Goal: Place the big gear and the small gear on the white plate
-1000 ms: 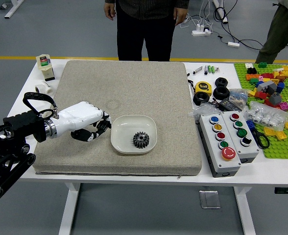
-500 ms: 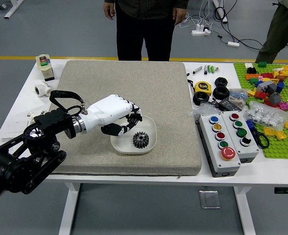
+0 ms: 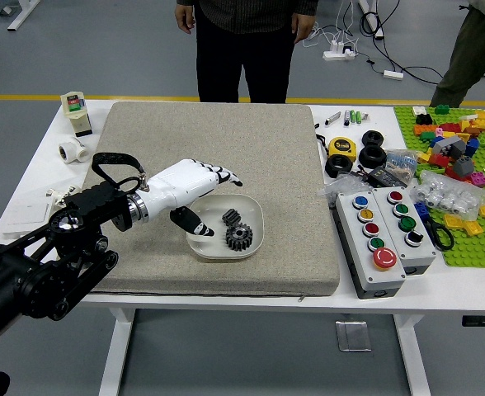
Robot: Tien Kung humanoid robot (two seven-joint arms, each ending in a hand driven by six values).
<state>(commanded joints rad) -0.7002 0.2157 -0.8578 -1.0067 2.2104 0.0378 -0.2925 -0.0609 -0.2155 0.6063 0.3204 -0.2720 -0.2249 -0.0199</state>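
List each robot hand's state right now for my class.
Left white-and-black five-fingered hand: open, holding nothing, at the shallow white plate.
Right hand: out of view, cannot be told.

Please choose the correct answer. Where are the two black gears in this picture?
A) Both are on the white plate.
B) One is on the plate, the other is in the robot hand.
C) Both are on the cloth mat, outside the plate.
A: the big gear and the small gear both lie on the white plate, and the left robot hand is open, holding nothing.
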